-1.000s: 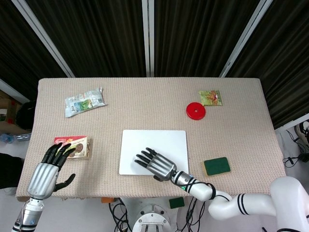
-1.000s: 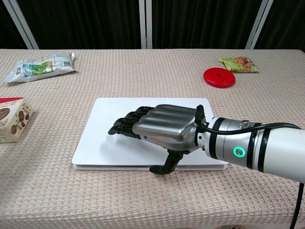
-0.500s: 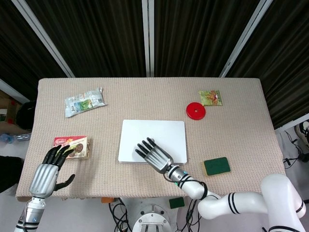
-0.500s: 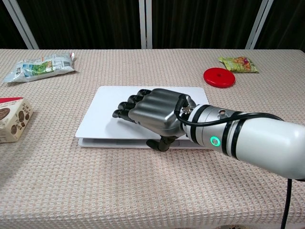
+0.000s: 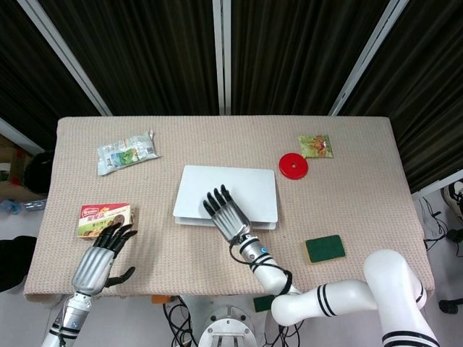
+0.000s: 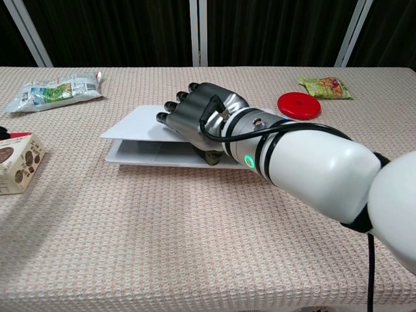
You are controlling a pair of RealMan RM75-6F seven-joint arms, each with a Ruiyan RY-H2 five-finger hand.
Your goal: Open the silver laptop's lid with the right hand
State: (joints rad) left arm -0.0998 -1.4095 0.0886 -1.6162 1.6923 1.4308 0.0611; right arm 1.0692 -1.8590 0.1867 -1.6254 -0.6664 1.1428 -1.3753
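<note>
A: Item one, the silver laptop (image 5: 230, 194) (image 6: 140, 130). Location?

B: Middle of the table (image 5: 362, 210) (image 6: 195, 260), slightly toward the near edge. Lid partly raised: the chest view shows a wedge-shaped gap between lid and base at the near edge, the base flat on the cloth.

A: Item two, the right hand (image 5: 226, 214) (image 6: 198, 117).

B: At the laptop's near edge. Fingers (image 6: 170, 110) lie spread over the top of the lid, pointing far and left; the thumb sits lower, at the gap below the lid's edge. The lid is gripped between fingers and thumb. The forearm runs back toward the near right.

A: Item three, the left hand (image 5: 101, 254).

B: Near left part of the table, seen mainly in the head view. Fingers apart and extended, thumb out to the side, holding nothing. Its fingertips reach over the biscuit box; contact with it cannot be told.

A: Remaining stock?

B: Biscuit box (image 5: 105, 219) (image 6: 14, 162), left side, near. Crumpled snack packet (image 5: 127, 152) (image 6: 55, 91), far left. Red round lid (image 5: 293, 166) (image 6: 299, 104), right of the laptop and further back. Small green and yellow packet (image 5: 316, 146) (image 6: 326, 86), just beyond the red lid, far right. Green sponge (image 5: 325, 249), near right, well apart from the laptop, head view only.

A: Surface?

B: Beige woven cloth covering the whole table.
</note>
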